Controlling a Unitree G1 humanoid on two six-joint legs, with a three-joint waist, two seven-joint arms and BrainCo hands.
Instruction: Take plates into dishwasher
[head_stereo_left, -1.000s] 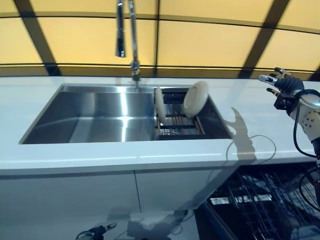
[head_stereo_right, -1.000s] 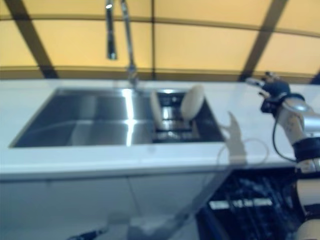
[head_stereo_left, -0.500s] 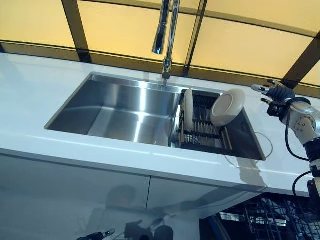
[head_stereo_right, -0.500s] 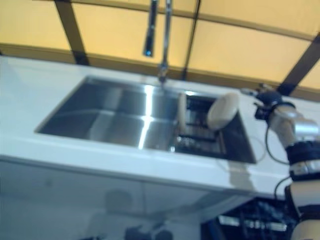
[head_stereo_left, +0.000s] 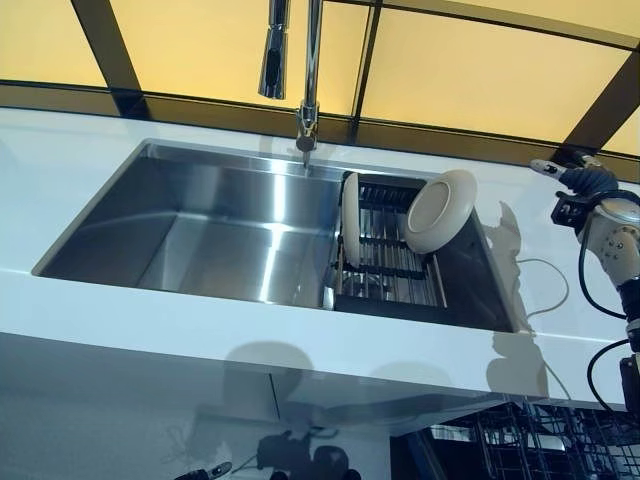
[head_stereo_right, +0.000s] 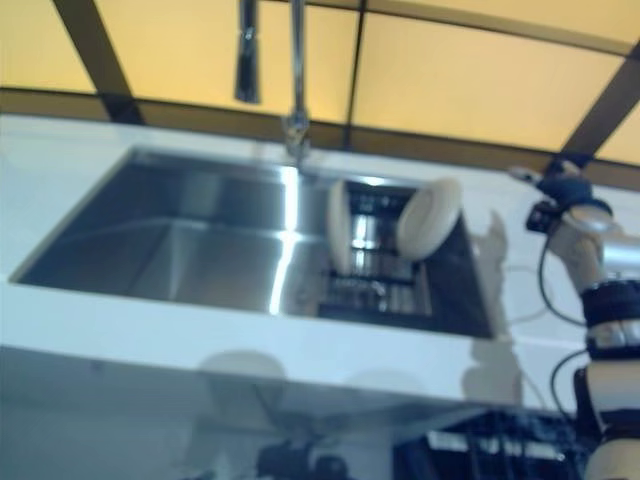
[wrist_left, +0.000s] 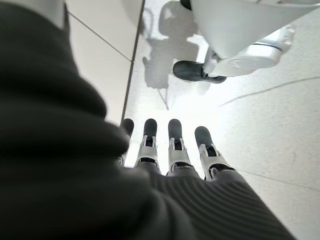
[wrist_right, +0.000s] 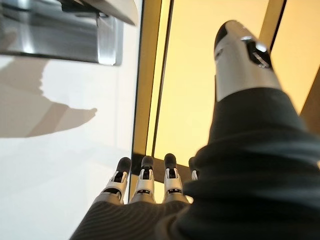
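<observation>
My right hand (head_stereo_left: 583, 178) hovers over the white counter (head_stereo_left: 90, 300) past the right end of the sink (head_stereo_left: 210, 230), fingers straight and spread, holding nothing. My left hand (wrist_left: 170, 150) hangs low by the floor (wrist_left: 260, 125), fingers straight, empty too. Both plates sit in the dark rack (head_stereo_left: 390, 270) at the sink's right end: the upright plate (head_stereo_left: 350, 218) stands on edge at the rack's left side, the leaning plate (head_stereo_left: 438, 210) tilts against its back right corner.

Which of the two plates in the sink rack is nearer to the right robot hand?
The tilted plate showing its round face; the other plate stands edge-on, farther from the right robot hand.
</observation>
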